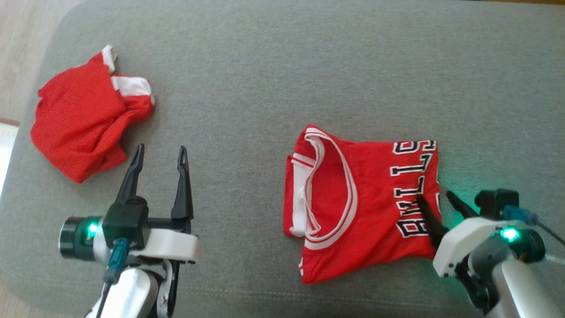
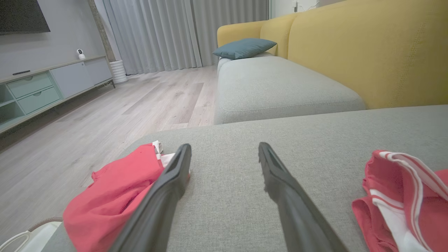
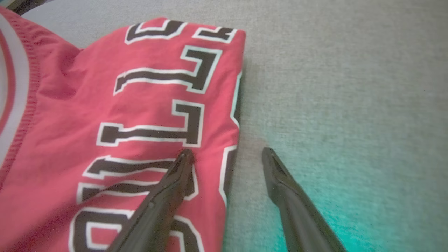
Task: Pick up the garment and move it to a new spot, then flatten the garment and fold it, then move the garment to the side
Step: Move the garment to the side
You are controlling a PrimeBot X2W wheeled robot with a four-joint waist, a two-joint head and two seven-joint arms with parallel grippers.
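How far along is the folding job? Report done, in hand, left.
Done: the lettered jersey lies folded on the grey cushion. In hand: the right hand, open, straddles the jersey's edge, seemingly lining up a grasp. Left: moving it aside. The left hand hangs open and empty near a crumpled red garment.

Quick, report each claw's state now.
Left claw: open, holding nothing.
Right claw: open astride the jersey edge, nothing gripped.
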